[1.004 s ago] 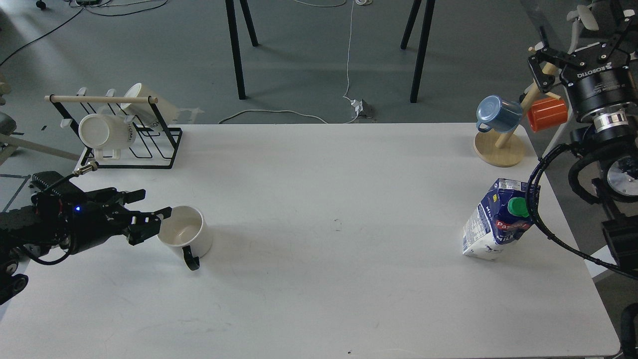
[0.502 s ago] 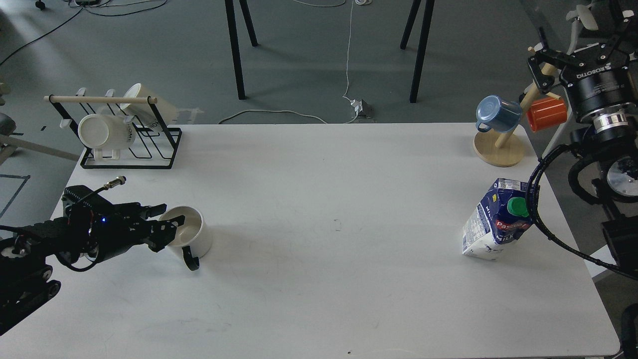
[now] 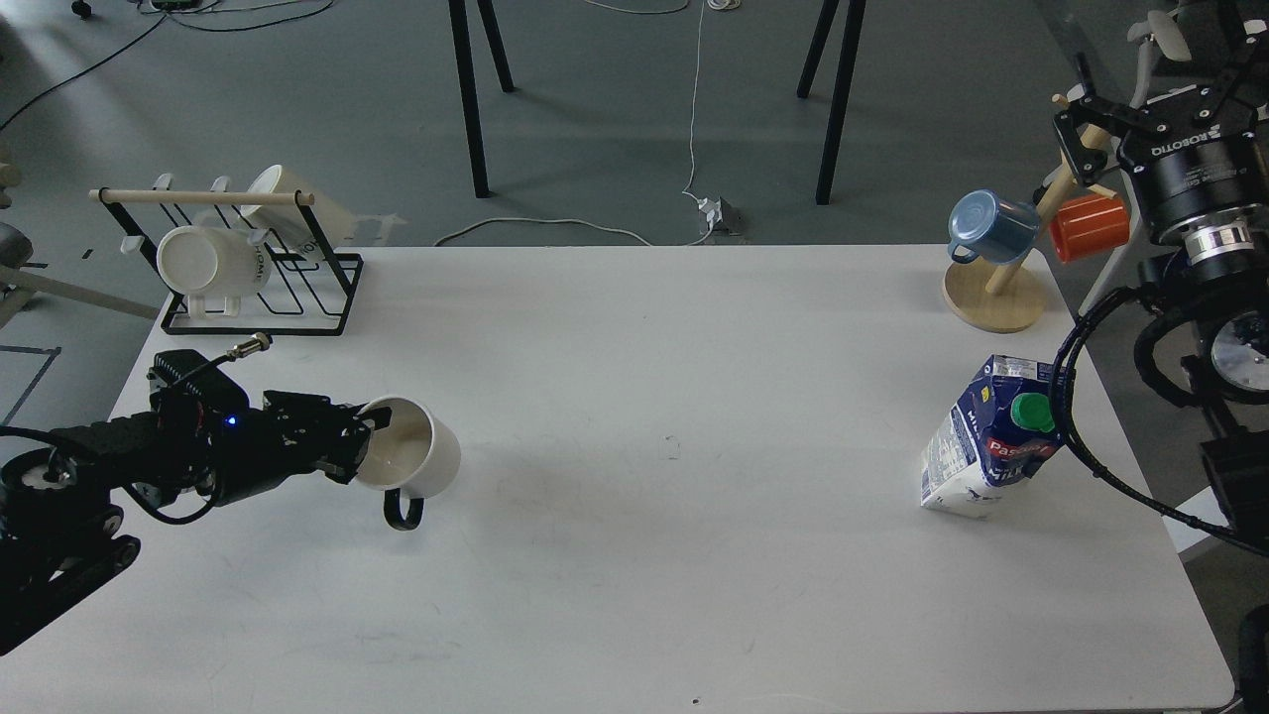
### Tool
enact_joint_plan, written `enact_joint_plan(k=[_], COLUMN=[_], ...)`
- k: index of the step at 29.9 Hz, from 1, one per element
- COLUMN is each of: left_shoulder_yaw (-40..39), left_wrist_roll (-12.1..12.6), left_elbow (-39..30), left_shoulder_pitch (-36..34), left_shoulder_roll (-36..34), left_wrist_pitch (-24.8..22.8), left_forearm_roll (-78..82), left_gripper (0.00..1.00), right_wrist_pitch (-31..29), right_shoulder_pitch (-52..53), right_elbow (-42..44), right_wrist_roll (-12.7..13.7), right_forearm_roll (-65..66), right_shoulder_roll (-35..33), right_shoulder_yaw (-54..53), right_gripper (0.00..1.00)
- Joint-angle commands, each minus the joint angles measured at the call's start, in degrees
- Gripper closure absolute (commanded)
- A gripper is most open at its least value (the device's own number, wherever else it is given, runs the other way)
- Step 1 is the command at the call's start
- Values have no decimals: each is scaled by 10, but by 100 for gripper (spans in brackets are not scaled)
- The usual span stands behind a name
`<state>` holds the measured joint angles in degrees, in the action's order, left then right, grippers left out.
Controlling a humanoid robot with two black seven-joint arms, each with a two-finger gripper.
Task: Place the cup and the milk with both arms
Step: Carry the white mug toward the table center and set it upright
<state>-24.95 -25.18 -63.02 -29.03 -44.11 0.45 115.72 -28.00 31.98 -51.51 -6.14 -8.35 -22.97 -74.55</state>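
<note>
The cup [image 3: 421,458], a white mug with a thin black handle, is at the table's left and tilted with its mouth toward my left gripper [image 3: 363,436]. That gripper is shut on the mug's near rim, one finger inside and one outside. The milk [image 3: 984,443], a blue and white carton with a green cap, stands at the table's right side. My right gripper [image 3: 1155,74] is open and empty, well beyond the carton at the far right, past the table's edge.
A black wire rack [image 3: 253,297] with white lettered cups stands at the back left. A wooden mug tree [image 3: 994,296] holds a blue mug [image 3: 991,228] and an orange mug [image 3: 1089,226] at the back right. A black cable [image 3: 1063,397] of my right arm hangs beside the carton.
My left gripper moved right onto the mug, closed on its rim, and carried it a little to the right, now tilted. The right arm and the carton have not moved.
</note>
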Motion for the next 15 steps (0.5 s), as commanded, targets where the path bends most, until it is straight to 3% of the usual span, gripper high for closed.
enact_joint_plan(k=[1,4,10,15], left_shoulder_yaw=[0,-1,3,3], left_wrist_roll=[9,24,87,87], left_elbow=[-52,-57,-46,32], left_shoulder_pitch=[-40,-85,-152,-154], left_shoulder_roll=[7,50,197,319], left_wrist_pitch=[-68,-128,-207,-219], left_forearm_roll=[0,0,50,93], left_gripper=[94,94,94,94], right_wrist_pitch=[0,0,0,0], right_shoulder_pitch=[-3,-3,0,-1], right_elbow=[-4,-4,-5,-13], right_wrist_roll=[0,0,0,0], right_forearm_roll=[-1,-1,-1,-1], right_shoulder_roll=[-1,-1,-2,-16], right_shoulder_yaw=[-2,-8,-9,-10], right_gripper=[1,1,1,1])
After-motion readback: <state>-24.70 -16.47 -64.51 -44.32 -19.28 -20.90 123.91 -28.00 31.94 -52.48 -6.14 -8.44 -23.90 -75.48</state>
